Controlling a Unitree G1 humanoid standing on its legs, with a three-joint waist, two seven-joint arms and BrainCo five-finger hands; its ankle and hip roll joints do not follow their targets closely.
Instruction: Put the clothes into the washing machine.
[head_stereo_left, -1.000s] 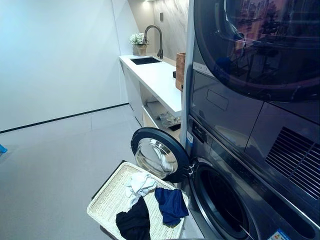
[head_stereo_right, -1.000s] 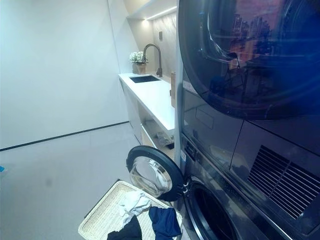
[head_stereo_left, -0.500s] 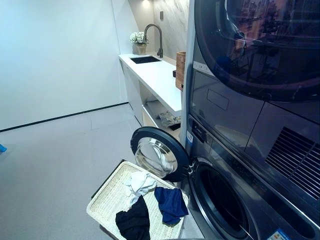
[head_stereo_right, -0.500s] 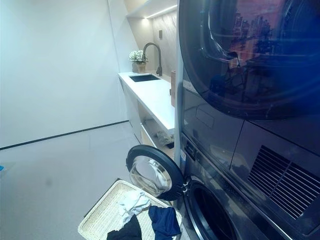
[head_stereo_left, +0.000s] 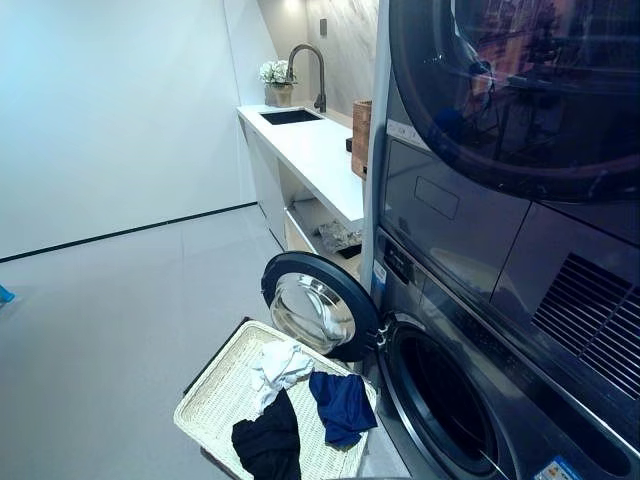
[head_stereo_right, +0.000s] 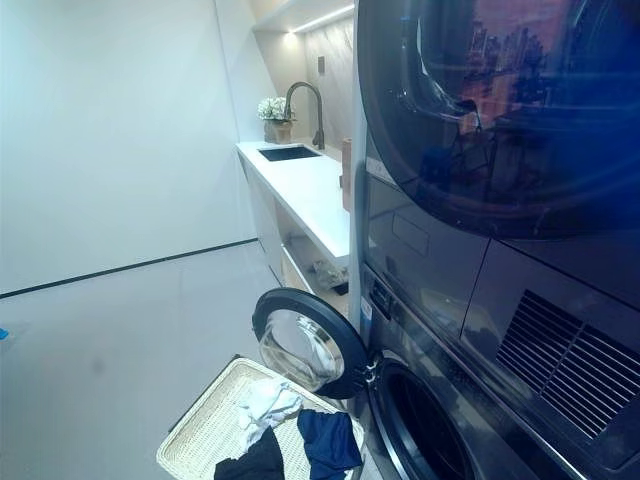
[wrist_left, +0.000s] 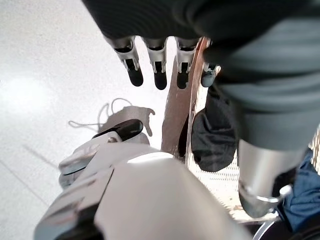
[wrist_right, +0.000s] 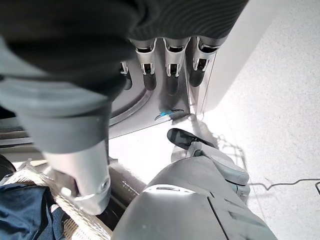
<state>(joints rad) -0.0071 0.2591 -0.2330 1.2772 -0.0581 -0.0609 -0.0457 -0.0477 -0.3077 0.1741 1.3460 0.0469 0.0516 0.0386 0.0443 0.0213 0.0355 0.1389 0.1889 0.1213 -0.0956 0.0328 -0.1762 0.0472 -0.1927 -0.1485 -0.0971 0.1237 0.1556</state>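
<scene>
A white wicker basket (head_stereo_left: 214, 402) stands on the floor in front of the washing machine (head_stereo_left: 470, 330). In it lie a white cloth (head_stereo_left: 281, 364), a navy blue cloth (head_stereo_left: 343, 405) and a black cloth (head_stereo_left: 268, 446). The machine's round door (head_stereo_left: 318, 314) is swung open above the basket, baring the dark drum opening (head_stereo_left: 440, 405). My left hand (wrist_left: 159, 64) hangs open over the floor beside the basket, with the black cloth (wrist_left: 212, 135) below it. My right hand (wrist_right: 172, 62) hangs open near the machine's base (wrist_right: 150, 102), holding nothing, the blue cloth (wrist_right: 20, 210) off to one side.
A dryer (head_stereo_left: 520, 90) is stacked on the washer. Beyond it runs a white counter (head_stereo_left: 315, 155) with a sink, a tap (head_stereo_left: 316, 75), a flower pot (head_stereo_left: 277, 84) and a woven box (head_stereo_left: 360, 140). Grey floor (head_stereo_left: 110, 310) spreads out to the left.
</scene>
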